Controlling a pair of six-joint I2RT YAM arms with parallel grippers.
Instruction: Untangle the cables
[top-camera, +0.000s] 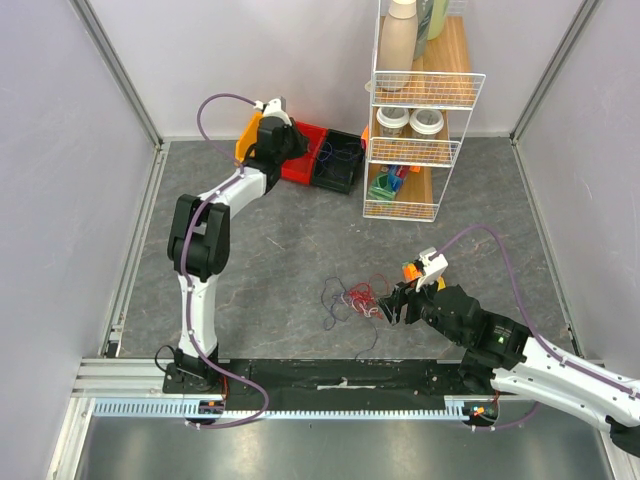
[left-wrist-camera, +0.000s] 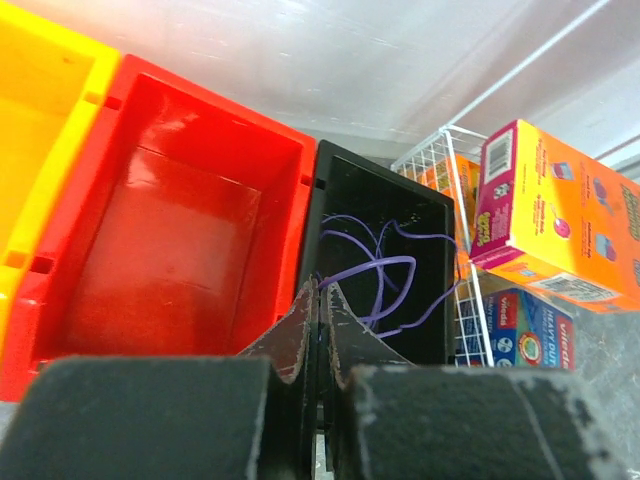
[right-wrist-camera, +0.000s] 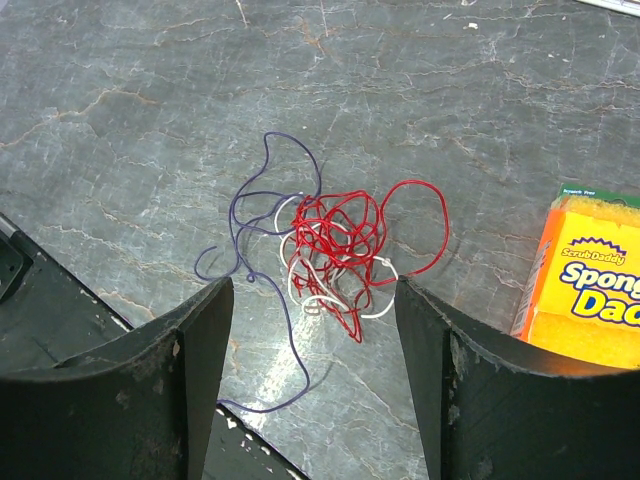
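Neighbouring tangled cables (right-wrist-camera: 335, 240): sponge packet (right-wrist-camera: 590, 280), seemingly apart.

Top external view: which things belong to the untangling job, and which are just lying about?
Job: tangled red, white and dark blue cables; purple cable in the black bin; right end effector, open.
Lying about: wire shelf, jars, sponge pack.
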